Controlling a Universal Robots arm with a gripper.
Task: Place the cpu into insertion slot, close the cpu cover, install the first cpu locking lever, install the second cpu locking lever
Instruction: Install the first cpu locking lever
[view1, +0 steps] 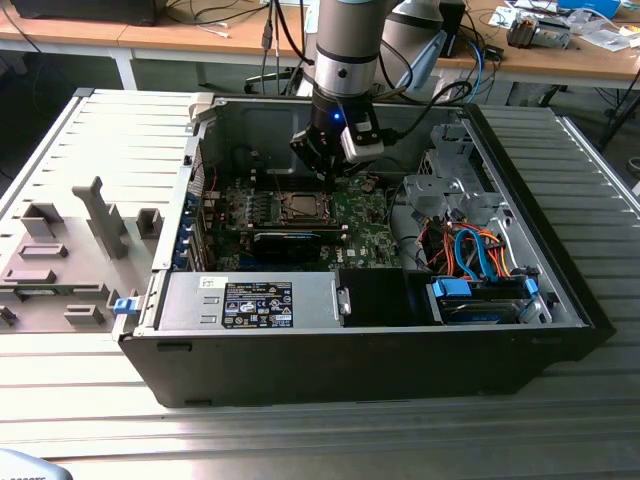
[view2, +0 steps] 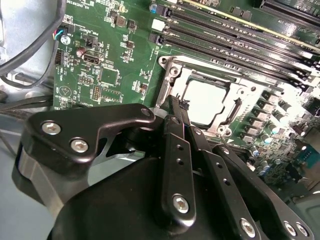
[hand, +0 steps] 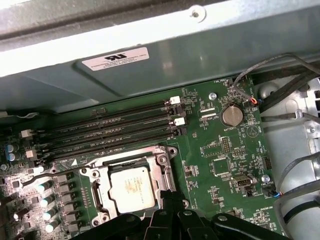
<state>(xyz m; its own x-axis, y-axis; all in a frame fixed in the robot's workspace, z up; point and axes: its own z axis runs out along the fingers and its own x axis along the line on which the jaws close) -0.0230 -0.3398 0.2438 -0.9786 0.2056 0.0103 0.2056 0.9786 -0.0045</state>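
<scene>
The gripper (view1: 335, 165) hangs inside the open computer case (view1: 560, 300), in the upper middle of the exterior view, just above the green motherboard (view1: 365, 225). In both wrist views its black fingers (view2: 180, 150) are pressed together and hold nothing; their tips reach the metal rim of the insertion slot (view2: 167, 75) at one side.

The cpu (hand: 131, 187) already sits in the insertion slot, in the lower left part of the first wrist view, its pale metal top showing through the window of the cpu cover (hand: 167, 167). The cover seems to lie flat around the chip. Whether any locking lever is hooked, the pictures do not tell.

The risk here is at the fingertips. If they press beside the thin lever, they can slip and scratch the board or hit the small parts near the socket. The memory slots (hand: 110, 132) are also near, so a sideways push could strike them.
</scene>
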